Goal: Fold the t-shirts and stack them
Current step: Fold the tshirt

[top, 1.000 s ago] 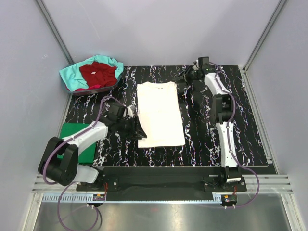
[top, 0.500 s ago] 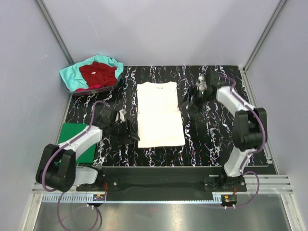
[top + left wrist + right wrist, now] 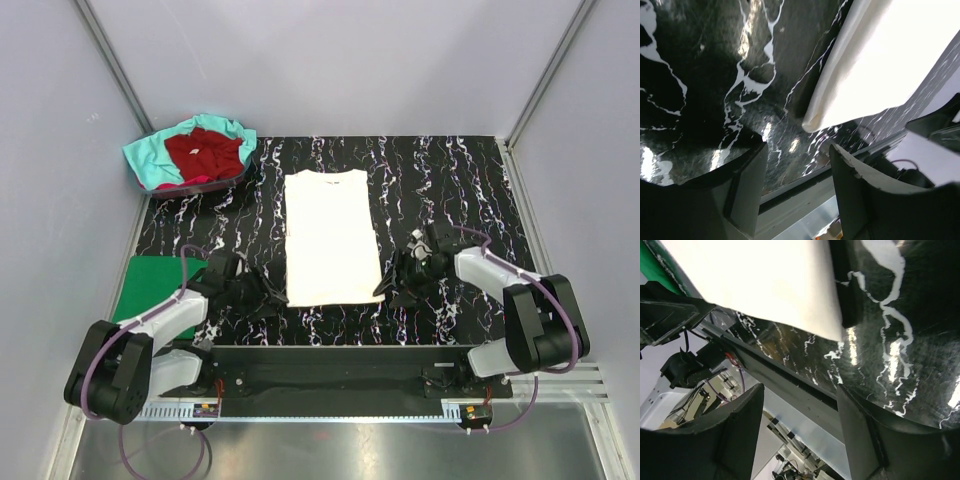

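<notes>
**Both grippers flank the white shirt's near hem**

The left gripper (image 3: pixel 262 297) has its jaws spread and empty, with the near left corner of the white t-shirt (image 3: pixel 332 235) just ahead of its fingertips. The right gripper (image 3: pixel 390 290), also spread and empty, sits just off the near right corner. The shirt lies as a strip, its long axis running away from the arms. A folded green t-shirt (image 3: pixel 150 285) lies at the near left, and the dark red t-shirt (image 3: pixel 203 152) and teal t-shirt (image 3: pixel 145 160) are heaped far left. No writing is readable.

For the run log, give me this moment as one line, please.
white t-shirt: folded lengthwise | left gripper: open, empty, by near-left corner | right gripper: open, empty, by near-right corner | green t-shirt: folded, off to left
</notes>
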Tool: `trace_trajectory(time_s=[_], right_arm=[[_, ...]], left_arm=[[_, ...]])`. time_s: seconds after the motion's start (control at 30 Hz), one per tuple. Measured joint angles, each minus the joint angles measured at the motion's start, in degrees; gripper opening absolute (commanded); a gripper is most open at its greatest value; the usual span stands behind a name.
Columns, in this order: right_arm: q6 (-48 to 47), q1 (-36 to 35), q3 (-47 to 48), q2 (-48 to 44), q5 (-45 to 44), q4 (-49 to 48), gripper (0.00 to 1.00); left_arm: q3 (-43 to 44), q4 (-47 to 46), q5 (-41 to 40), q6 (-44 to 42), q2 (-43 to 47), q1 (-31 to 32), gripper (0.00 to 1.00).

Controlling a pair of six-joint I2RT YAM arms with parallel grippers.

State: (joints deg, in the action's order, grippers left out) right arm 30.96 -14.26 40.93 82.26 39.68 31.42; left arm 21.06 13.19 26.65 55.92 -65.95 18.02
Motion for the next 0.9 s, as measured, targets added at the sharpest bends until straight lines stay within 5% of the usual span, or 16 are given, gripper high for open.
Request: trace_trajectory(time_s=[0.33,0.9], right_arm=[[7.15,0.02,-6.23,5.20,0.17,-11.80,0.68],[12.04,0.02,-6.25,5.99,-1.14,-15.76,0.64]], left_arm=[[2.21,-5.09,-3.58,8.50,-5.60,4.94,0.58],[3.78,-5.25,-6.14,13.60,-8.48,5.49,0.47]])
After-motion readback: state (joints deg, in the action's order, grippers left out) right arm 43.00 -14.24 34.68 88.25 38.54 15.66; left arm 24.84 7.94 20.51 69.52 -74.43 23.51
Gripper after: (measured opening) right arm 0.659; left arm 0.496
